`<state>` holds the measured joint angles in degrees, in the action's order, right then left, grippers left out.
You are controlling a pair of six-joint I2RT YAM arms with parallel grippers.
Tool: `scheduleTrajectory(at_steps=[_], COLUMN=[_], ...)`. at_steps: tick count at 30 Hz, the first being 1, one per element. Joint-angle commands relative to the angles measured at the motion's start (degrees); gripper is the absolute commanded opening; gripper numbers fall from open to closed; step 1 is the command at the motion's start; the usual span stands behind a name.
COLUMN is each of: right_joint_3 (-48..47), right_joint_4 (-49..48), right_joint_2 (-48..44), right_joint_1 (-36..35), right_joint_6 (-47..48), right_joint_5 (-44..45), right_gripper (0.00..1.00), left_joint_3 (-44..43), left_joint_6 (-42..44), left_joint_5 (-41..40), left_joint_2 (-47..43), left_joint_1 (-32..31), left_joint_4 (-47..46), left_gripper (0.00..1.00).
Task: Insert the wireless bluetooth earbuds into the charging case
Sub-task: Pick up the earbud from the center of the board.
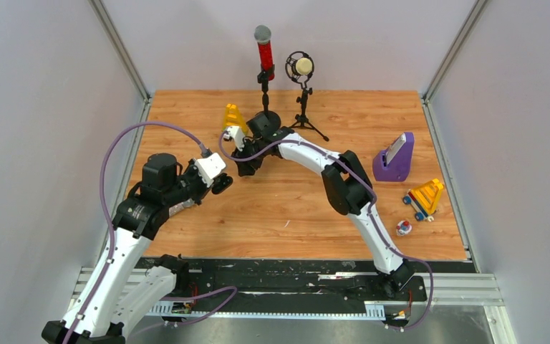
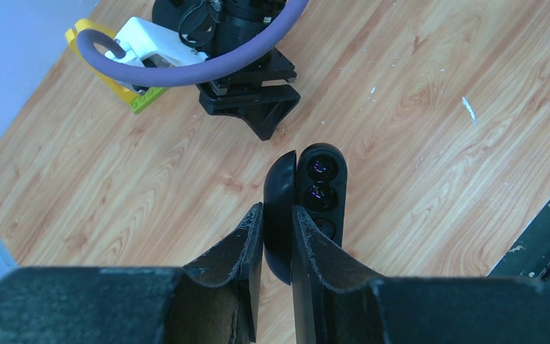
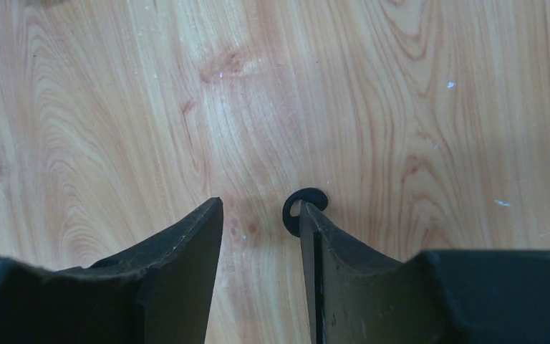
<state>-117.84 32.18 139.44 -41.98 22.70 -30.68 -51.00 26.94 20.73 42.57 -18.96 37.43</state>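
near the worktop's [image 1: 272, 215] left edge, the left gripper [image 2: 276, 211] clamps the charging case [image 2: 322, 183]. the right gripper [image 3: 261, 208] stands apart.

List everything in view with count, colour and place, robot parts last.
charging case: one, black, lid open, purple glints in two sockets, gripped by the left pincer
small curled piece: one, black, on the table beside one finger of the right pincer; possibly an earbud
stick microphone: one, red, grey head, on a stand at the back
round microphone: one, cream in black mount, on a tripod beside the red one
wedge toy: one, yellow, back left
stand: one, purple, right side
toy vehicle: one, yellow, blue wheels, right edge
small item: one, red and white, near right
table: one, light wood
left pincer: one, black, shut on the charging case
right pincer: one, black, open over bare wood
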Motion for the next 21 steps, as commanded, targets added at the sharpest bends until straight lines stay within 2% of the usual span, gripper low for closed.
scheduleTrajectory(at_steps=[1,21], right_joint_3=[-3.25,-3.55], right_joint_4=[-0.55,0.95], right_joint_2=[0.86,1.13], right_joint_1=[-0.74,-1.18], right_joint_6=[2.14,0.91], right_joint_5=[1.94,0.29], right_gripper=[0.45,0.44], left_joint_3=[0.24,0.29], left_joint_6=[-1.03,-1.08], left_joint_5=[1.18,1.30], left_joint_2=[-0.80,-0.47], left_joint_1=[0.48,0.50], left_joint_4=[-2.25,-2.28], left_gripper=[0.26,0.26])
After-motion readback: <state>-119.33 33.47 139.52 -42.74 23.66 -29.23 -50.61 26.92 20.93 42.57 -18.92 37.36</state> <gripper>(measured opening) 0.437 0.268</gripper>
